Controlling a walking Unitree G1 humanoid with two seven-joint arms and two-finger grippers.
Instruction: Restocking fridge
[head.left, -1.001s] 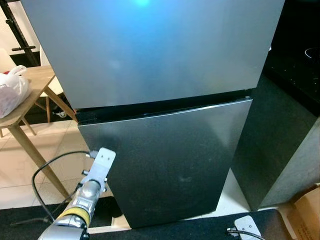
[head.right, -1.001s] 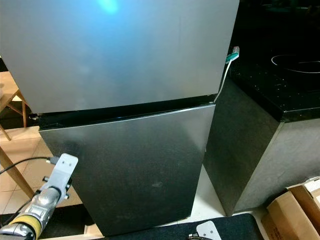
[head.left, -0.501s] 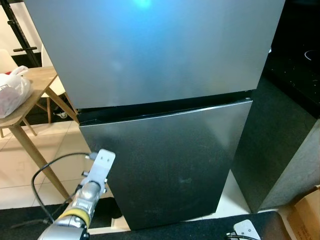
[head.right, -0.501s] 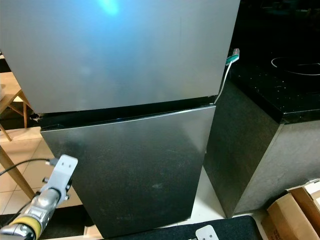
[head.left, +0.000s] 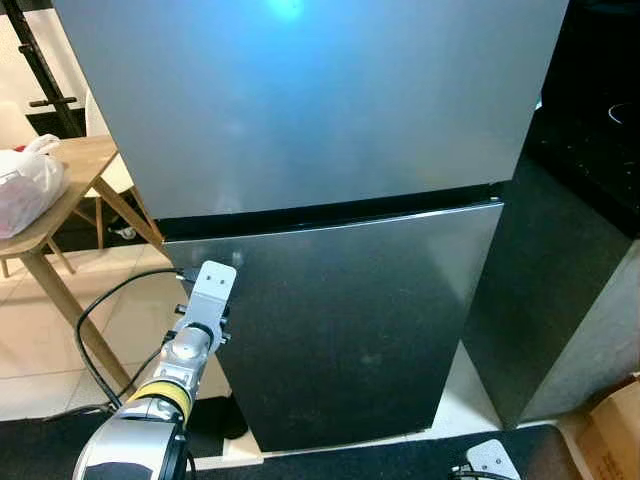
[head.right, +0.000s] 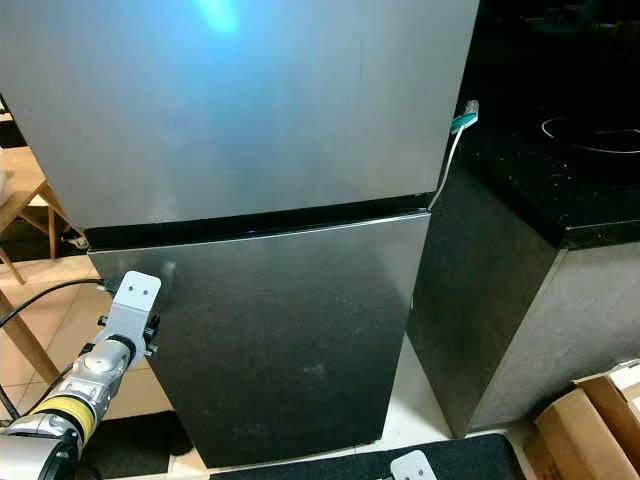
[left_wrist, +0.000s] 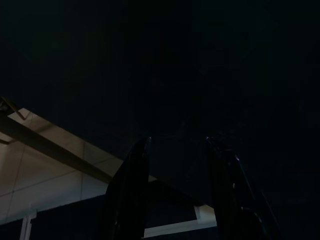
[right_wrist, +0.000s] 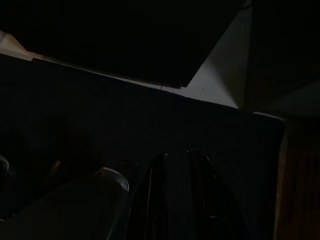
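Fingers (left_wrist: 135, 165) of left gripper (left_wrist: 177, 150) spread apart and empty, raised near left edge of lower door (head.left: 350, 320) of fridge (head.left: 320, 110), right gripper (right_wrist: 175, 165) nearly closed and idle; both doors shut, the lower one just pushed closed.

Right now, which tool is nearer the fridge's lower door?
Left. The left tool is raised by the lower door's left edge; the right tool hangs low, farther back.
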